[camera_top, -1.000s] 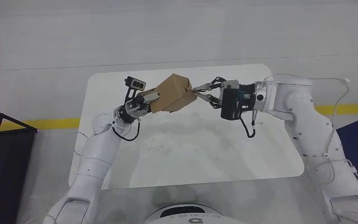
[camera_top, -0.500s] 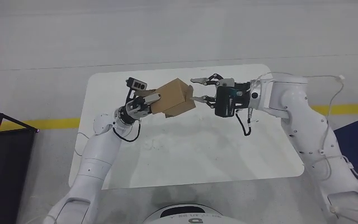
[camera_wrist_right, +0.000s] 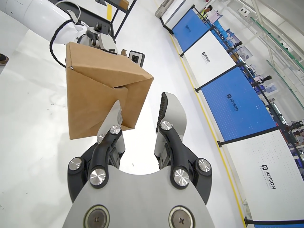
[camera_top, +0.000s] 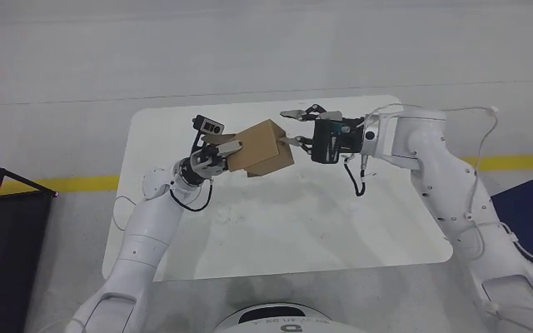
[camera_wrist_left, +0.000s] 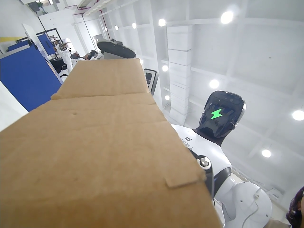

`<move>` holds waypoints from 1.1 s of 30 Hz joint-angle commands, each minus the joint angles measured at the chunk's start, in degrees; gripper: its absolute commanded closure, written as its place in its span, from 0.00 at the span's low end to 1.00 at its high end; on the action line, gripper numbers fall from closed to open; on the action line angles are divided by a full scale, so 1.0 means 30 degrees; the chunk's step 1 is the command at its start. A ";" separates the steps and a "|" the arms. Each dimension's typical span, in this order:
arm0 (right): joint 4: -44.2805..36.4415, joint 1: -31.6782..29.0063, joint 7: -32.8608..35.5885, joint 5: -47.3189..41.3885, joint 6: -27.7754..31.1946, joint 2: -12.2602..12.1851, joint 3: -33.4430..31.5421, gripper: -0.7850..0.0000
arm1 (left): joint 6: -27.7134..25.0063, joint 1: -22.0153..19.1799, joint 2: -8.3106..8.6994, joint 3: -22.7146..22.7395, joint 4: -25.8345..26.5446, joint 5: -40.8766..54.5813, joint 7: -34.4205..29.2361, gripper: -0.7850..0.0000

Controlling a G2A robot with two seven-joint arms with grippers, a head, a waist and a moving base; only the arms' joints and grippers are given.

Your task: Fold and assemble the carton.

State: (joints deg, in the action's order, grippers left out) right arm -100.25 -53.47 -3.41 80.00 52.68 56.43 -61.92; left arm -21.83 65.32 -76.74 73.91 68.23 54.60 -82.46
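Over the far half of the white table (camera_top: 291,225), the left gripper (camera_top: 218,152) is clamped on one end of the tilted brown carton (camera_top: 265,146), and the right gripper (camera_top: 287,127) has its jaws apart, one fingertip (camera_wrist_right: 114,112) touching the carton's folded end.

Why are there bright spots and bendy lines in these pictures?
Left wrist view: the bright spots are ceiling lamps shining into the lens, above the carton; right wrist view: the wide lens bends the straight yellow line and blue panels.
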 commanded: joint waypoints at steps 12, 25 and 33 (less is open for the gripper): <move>0.1079 0.1196 -0.0218 -0.0234 0.0237 0.0383 0.1152 0.16 | 0.0353 -0.0221 -0.0158 -0.0362 -0.0077 0.0461 -0.0351 1.00; -0.1252 -0.1733 0.0055 0.0029 -0.0463 -0.0655 -0.4586 0.17 | 0.0761 -0.0466 0.0043 0.0113 -0.1358 -0.1023 -0.0677 1.00; -0.3309 -0.5827 0.0241 0.0390 -0.0917 -0.1298 -0.9579 0.20 | 0.3965 -0.4176 0.1040 -0.1282 -0.0989 -1.4530 -0.0876 1.00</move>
State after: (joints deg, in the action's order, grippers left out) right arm -109.67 -69.24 -2.65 81.17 50.20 52.67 -88.69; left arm -11.96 54.78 -74.00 71.04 64.64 20.37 -84.27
